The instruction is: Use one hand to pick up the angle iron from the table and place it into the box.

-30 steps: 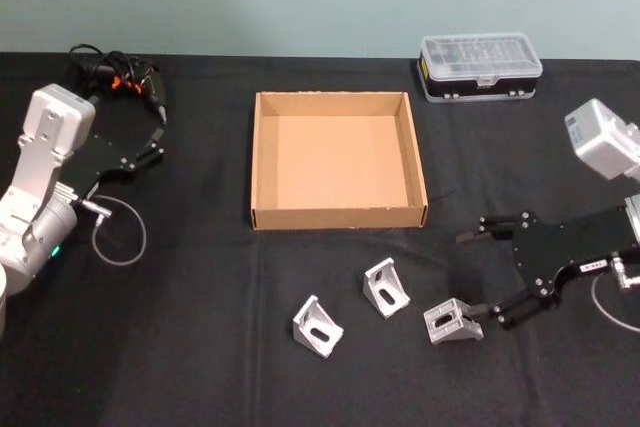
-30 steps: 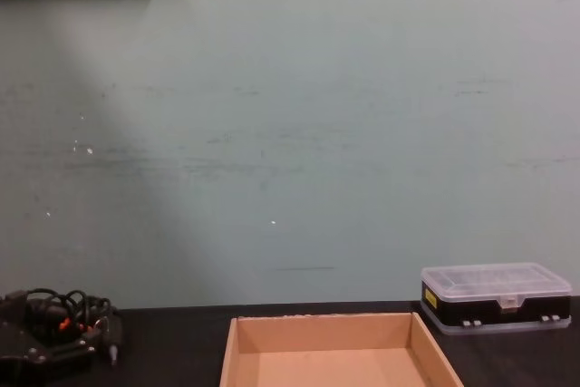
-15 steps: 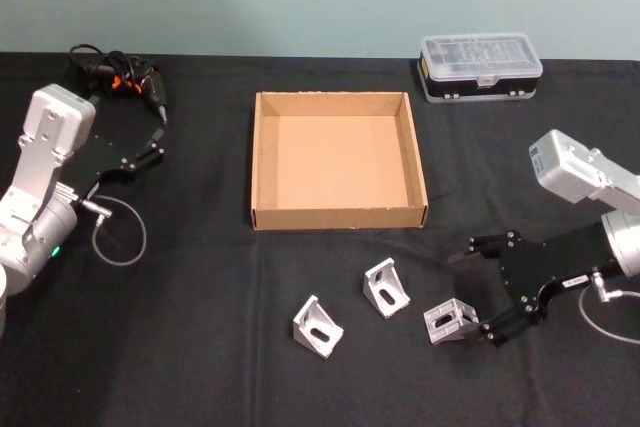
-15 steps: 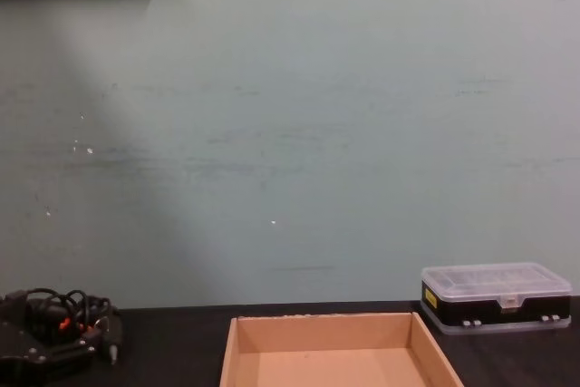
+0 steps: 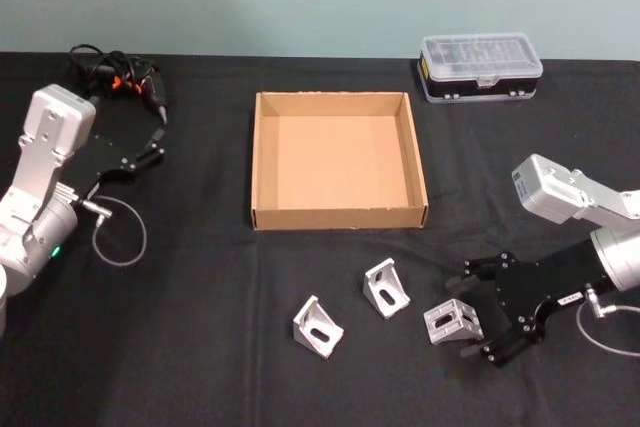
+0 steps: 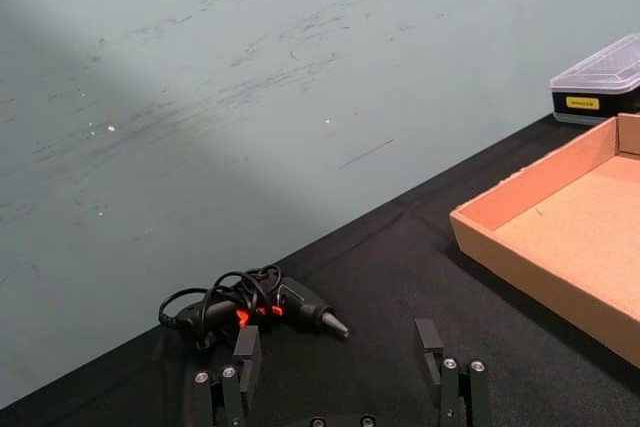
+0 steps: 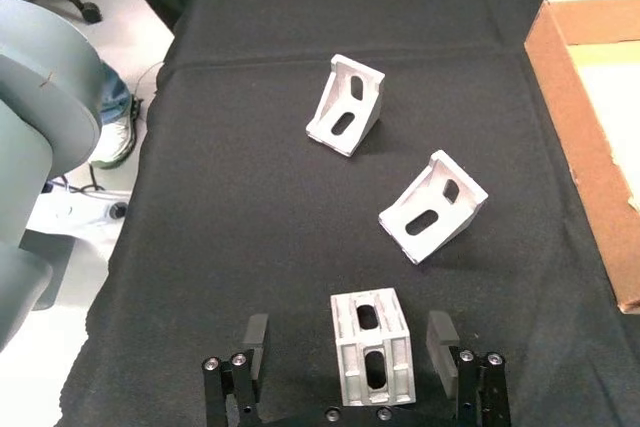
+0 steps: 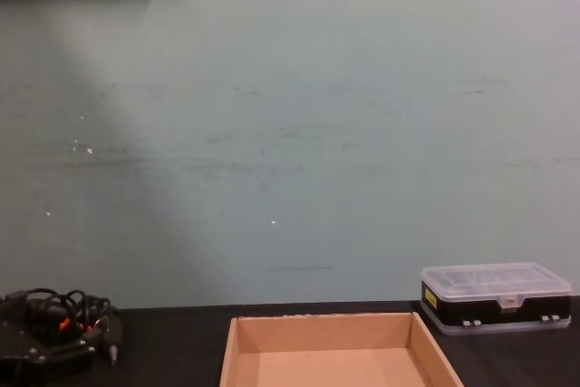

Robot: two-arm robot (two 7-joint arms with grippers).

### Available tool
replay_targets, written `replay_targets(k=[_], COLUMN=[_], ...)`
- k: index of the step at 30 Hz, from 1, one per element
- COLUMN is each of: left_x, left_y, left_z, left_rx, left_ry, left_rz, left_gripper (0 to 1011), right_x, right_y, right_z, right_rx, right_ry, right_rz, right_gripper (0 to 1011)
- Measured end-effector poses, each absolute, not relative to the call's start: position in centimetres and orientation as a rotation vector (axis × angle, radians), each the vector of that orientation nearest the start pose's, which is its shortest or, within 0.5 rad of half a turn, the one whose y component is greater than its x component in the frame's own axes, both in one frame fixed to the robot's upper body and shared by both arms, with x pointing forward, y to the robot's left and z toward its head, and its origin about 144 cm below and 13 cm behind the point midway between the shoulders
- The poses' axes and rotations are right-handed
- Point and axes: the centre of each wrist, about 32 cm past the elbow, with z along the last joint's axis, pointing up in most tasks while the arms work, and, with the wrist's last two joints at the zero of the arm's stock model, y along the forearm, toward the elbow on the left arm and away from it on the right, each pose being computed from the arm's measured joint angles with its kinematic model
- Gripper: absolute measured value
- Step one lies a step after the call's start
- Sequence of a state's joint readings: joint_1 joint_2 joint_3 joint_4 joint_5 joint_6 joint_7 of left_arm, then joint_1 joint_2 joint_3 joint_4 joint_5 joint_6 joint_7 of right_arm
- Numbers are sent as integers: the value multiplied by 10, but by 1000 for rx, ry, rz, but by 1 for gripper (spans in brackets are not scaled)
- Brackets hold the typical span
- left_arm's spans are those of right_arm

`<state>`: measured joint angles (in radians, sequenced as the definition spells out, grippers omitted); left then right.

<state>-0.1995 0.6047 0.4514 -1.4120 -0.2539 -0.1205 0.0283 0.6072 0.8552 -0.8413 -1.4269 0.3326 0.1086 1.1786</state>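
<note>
Three silver angle irons lie on the black table (image 5: 200, 277) in front of the tan box (image 5: 338, 216): a left one (image 5: 318, 327), a middle one (image 5: 385, 287) and a right one (image 5: 453, 322). My right gripper (image 5: 472, 311) is open and low at the table, with one finger on each side of the right angle iron (image 7: 372, 345); I cannot tell if the pads touch it. The right wrist view shows the right gripper (image 7: 347, 335) straddling it, with the other two angle irons (image 7: 433, 204) (image 7: 345, 105) beyond. My left gripper (image 5: 150, 142) rests open at the far left.
A clear-lidded black organiser case (image 5: 480, 65) stands behind the box at the back right. A black hot glue gun with a tangled cable (image 5: 115, 77) lies at the back left, near the left gripper (image 6: 338, 347). The box (image 8: 326, 319) holds nothing.
My right gripper has come forward and down, and its open fingers now straddle the right angle iron instead of being well above the table. The left arm and the other angle irons have not moved.
</note>
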Motion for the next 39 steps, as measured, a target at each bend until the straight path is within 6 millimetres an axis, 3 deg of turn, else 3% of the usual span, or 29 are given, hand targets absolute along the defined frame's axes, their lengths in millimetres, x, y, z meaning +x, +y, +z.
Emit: replay_targets(k=[35,39], left_x=[489,489], left_y=[310,310], left_z=[1140,1140], left_rx=[304,304], left_ry=[-285,-285], left_rz=[1248,1248], left_gripper=[1000,1000], right_x=[545,546], right_y=[-324,-324], right_z=[1221,1220], right_rx=[-745,-746], right_ry=[-37,-37], right_rz=[17,19], right_gripper=[1004,948])
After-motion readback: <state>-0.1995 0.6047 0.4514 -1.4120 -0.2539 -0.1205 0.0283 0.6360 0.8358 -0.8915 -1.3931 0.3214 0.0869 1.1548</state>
